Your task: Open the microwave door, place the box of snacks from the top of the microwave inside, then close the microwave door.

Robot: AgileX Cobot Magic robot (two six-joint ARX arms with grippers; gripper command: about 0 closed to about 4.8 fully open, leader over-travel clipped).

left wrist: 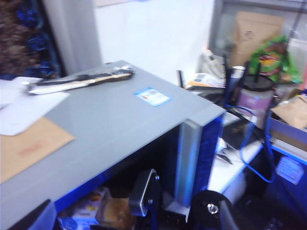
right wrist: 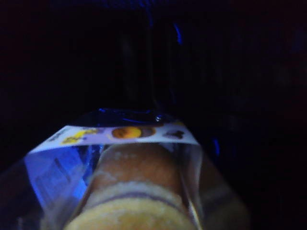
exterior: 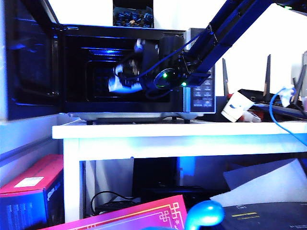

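The black microwave (exterior: pixel 204 93) stands on the white table with its door (exterior: pixel 29 62) swung wide open to the left. My right gripper (exterior: pixel 128 76) reaches into the dark cavity from the upper right, opening around the box of snacks (exterior: pixel 117 81), which hangs just above the cavity floor. In the right wrist view the box (right wrist: pixel 129 167) fills the near field, hiding the jaws, with darkness behind it. My left gripper (left wrist: pixel 125 205) hovers over the microwave's grey top (left wrist: pixel 120 124) near its front edge, open and holding nothing. Below it the box (left wrist: pixel 98 211) shows inside.
A dark box with blue contents (exterior: pixel 133 17) sits at the back of the microwave's top. A brown envelope (left wrist: pixel 29 146), white paper and a long tool (left wrist: pixel 79 81) also lie there. To the right on the table (exterior: pixel 168 130) are a paper cup (exterior: pixel 235 108), router antennas (exterior: pixel 224 76) and a blue cable (exterior: pixel 276 110).
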